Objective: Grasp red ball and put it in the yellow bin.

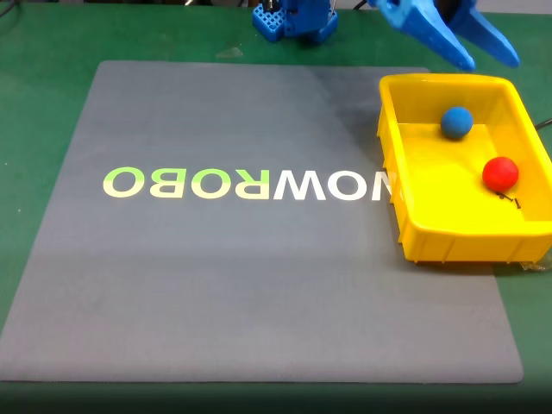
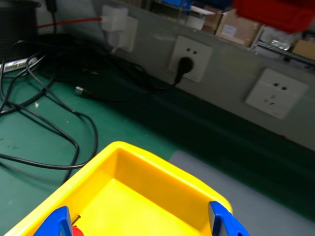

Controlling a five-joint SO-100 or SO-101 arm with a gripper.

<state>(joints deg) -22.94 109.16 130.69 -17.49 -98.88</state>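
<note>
The fixed view shows a big grey mat [image 1: 259, 224] lying on a green table [image 1: 52, 52]. The mat has large letters [image 1: 246, 184] across its middle. At the right side sits the yellow bin [image 1: 405, 185], partly on the mat. The red ball [image 1: 500, 172] lies inside the bin, near its right wall. A blue ball [image 1: 456, 122] is in the bin too, closer to the far wall, and the two balls do not touch. The blue gripper [image 1: 493, 62] hangs above the far edge of the bin. Its two fingers are spread apart and hold nothing. The arm's blue base [image 1: 295, 21] stands at the top, behind the mat.

The wrist view looks down over the yellow bin [image 2: 162, 169] toward a grey wall with white sockets [image 2: 190, 58]. Black cables [image 2: 44, 128] lie on the green table. Two blue fingertips [image 2: 224, 222] poke up from the bottom edge, wide apart. A tiny bit of the red ball [image 2: 77, 231] peeks out at the bottom, just beside the left fingertip.
</note>
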